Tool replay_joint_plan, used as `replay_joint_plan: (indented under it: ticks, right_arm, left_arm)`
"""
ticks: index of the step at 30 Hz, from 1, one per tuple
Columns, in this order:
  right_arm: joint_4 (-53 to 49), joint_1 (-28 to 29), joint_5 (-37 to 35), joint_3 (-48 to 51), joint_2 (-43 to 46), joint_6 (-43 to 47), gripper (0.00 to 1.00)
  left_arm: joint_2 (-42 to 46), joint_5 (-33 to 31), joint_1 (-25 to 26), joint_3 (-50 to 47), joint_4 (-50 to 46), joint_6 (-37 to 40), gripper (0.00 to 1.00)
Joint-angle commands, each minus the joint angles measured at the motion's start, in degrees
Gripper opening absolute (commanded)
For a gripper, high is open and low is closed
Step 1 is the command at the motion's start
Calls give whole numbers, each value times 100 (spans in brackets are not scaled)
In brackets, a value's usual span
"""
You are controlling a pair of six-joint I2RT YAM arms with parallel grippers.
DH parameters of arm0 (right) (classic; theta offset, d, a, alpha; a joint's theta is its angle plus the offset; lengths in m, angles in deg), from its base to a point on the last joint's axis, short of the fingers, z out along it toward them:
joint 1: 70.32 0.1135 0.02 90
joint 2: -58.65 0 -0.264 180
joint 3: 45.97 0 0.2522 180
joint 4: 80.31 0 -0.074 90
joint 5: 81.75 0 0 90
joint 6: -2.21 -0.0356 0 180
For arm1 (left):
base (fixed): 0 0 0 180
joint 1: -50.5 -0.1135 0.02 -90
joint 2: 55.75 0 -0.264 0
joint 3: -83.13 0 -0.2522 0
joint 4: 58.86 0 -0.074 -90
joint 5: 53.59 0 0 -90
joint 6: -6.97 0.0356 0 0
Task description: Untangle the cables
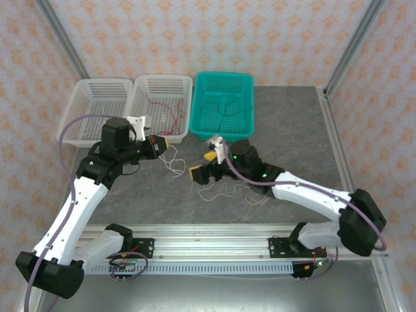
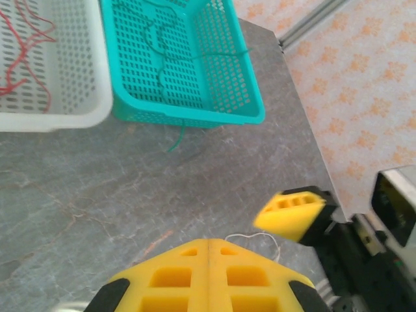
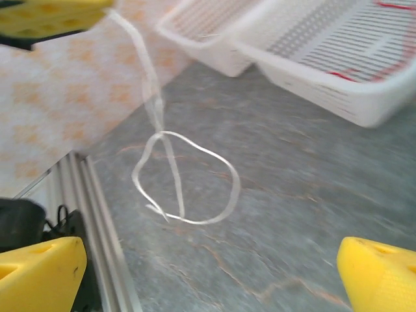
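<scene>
Presently: left arm bent over desk [image 1: 292,130], left tool [image 2: 209,242] pinched shut on white cable [image 3: 155,97]; right arm stretched inward, right tool [image 3: 211,253] gaped wide.

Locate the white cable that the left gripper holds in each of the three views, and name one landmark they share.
Top external: the white cable dangles under the left gripper, left of centre.
Left wrist: the white cable peeks past the shut left gripper, bottom centre.
Right wrist: the white cable hangs from upper left into a loop.
Shared landmark: the white basket holding the red cable.
</scene>
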Motion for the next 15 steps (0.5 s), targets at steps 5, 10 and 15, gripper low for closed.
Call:
replay_joint_plan:
  ticks: [5,10,15]
  right_arm:
    - [1612,349,593,-890,-1492,761,98]
    - [2146,357,-256,-885,-2200,879,38]
    - [2655,354,-706,-16,-2326,705,23]
  left_arm:
    - [2,296,161,218,244,-274,0]
    - [139,-119,169,435,0,-310,0]
    - [237,-1078,-236,1014,-531,-347,0]
